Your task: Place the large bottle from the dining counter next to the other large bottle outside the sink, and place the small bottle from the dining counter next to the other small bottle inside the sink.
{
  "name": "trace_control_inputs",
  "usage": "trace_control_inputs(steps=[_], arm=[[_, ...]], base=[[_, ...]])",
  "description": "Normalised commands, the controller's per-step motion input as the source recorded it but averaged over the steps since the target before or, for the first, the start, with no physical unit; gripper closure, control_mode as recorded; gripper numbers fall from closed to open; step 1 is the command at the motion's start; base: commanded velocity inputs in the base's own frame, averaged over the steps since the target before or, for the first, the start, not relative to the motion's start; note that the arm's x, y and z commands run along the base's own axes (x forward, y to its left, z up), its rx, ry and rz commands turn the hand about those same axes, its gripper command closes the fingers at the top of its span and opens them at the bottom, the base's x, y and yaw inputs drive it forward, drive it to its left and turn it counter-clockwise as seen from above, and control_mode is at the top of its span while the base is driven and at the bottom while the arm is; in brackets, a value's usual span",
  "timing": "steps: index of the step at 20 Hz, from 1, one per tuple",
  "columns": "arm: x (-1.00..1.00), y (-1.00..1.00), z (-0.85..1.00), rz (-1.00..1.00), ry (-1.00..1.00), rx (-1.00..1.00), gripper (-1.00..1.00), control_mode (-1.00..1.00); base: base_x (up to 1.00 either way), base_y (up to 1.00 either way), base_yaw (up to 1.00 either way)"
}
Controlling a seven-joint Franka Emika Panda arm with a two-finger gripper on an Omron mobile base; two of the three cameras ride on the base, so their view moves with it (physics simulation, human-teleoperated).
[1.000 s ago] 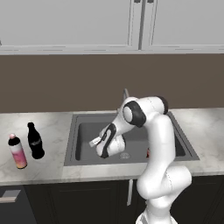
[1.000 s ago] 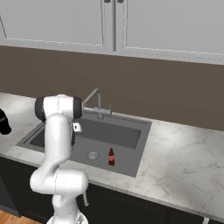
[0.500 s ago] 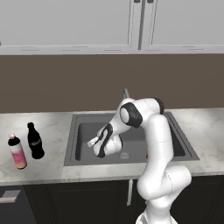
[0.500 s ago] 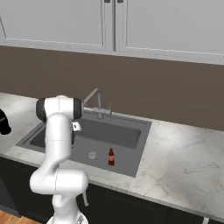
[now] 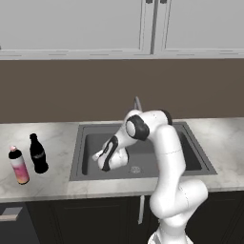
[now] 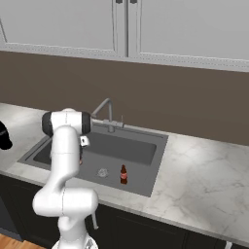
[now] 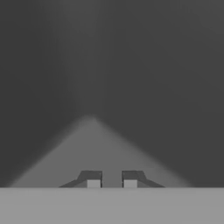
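easing a touch toward the left wall of the sink over the last second, the gripper hangs low inside the basin in the left base view, while nothing else there has moved: the tall pink-and-yellow bottle stands upright on the worktop left of the sink, just beside the black bottle, so by the look of it the large-bottle half of the job is done. in the right base view the arm hides its own hand, and one small bottle stands upright on the sink floor near the front right, exactly where it stood a second ago; whether this is the one brought from the dining counter or the one already there i cannot tell, and a second small bottle could be hidden behind the arm. in the hand view the two fingertips sit almost clenched with only a slim gap, a shade wider than before, and nothing shows between them, just the bare dark corner of the basin. my reading is that the hand grips nothing now and the small-bottle step is either just finished or yet to be confirmed.
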Motion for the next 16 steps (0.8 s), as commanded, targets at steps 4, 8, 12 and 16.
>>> trace_control_inputs(steps=[4, 8, 12, 16], arm=[[-0.02, 0.05, -0.64, 0.00, -0.04, 0.00, 1.00, -1.00], [-0.57, -0.02, -0.71, 0.00, -0.03, 0.00, 1.00, -1.00], [-0.77, -0.12, -0.77, 0.00, -0.05, 0.01, 1.00, -1.00], [-0.59, -0.31, -0.76, 0.00, -0.06, 0.04, 1.00, -1.00]], base=[[0.00, 0.00, 0.00], [0.00, 0.00, 0.00], [0.00, 0.00, 0.00], [0.00, 0.00, 0.00]])
